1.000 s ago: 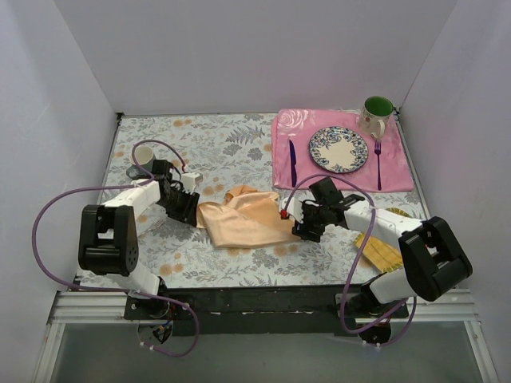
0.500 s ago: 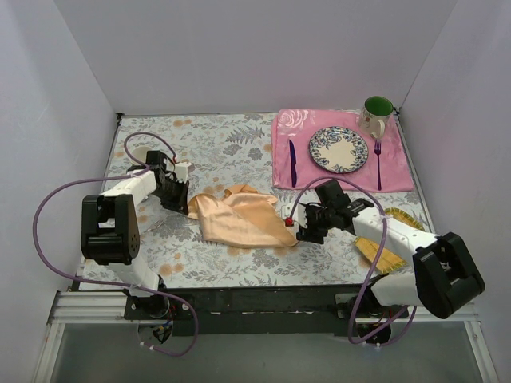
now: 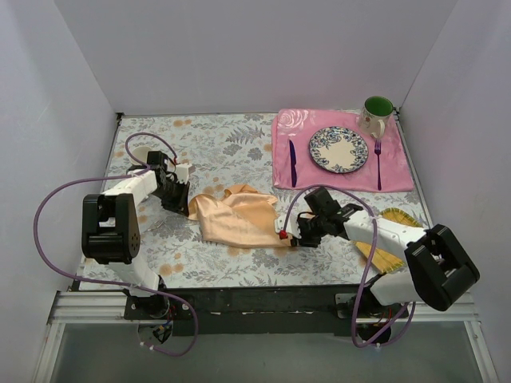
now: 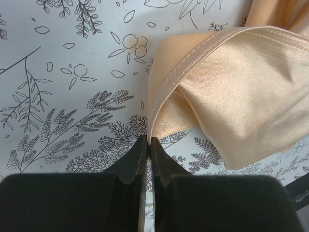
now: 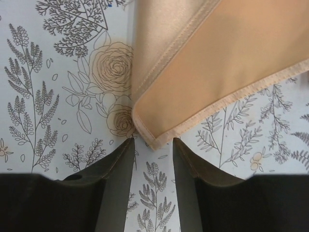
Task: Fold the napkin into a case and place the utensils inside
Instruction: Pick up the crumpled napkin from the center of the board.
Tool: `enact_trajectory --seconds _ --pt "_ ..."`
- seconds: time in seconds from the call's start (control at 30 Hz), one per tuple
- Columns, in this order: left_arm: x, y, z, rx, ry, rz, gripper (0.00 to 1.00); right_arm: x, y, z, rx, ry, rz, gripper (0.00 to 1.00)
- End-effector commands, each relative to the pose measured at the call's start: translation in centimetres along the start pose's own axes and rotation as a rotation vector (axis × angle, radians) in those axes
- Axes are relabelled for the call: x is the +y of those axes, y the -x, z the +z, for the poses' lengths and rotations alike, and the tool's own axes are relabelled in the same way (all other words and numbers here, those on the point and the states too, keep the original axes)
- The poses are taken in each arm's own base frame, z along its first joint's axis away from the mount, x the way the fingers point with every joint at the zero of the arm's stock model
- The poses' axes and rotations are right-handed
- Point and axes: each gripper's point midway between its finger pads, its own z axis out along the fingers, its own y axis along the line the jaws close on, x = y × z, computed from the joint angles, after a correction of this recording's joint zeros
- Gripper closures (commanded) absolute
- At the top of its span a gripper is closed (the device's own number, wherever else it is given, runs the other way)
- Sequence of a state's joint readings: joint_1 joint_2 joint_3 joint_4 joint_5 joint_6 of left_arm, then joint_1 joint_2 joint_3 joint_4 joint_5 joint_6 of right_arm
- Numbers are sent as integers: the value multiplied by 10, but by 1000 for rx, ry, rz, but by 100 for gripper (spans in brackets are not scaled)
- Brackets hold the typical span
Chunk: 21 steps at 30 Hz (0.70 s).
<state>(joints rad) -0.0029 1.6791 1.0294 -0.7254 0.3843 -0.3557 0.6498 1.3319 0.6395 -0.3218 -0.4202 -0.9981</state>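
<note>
Mid-table, crumpled napkin (image 3: 235, 217) lying left-right, left hand (image 4: 148, 142) pinching its edge, right hand (image 5: 153, 142) half-open around its corner.

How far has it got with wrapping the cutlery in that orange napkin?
Nothing looks finished: the napkin lies crumpled. In hand: the left gripper is shut on its left edge, and the right gripper stands open around a near corner. Left: folding the case, then putting in the knife and fork, both on the pink placemat.
</note>
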Motion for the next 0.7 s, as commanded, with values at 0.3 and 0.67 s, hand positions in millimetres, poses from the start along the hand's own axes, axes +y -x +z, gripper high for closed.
enact_trajectory --seconds 0.3,0.67 --pt "2 14 -5 -26 2 16 100 4 9 18 -3 62 -31 55" --pt "-1 29 -23 -62 10 56 100 -2 11 12 46 70 -22 99"
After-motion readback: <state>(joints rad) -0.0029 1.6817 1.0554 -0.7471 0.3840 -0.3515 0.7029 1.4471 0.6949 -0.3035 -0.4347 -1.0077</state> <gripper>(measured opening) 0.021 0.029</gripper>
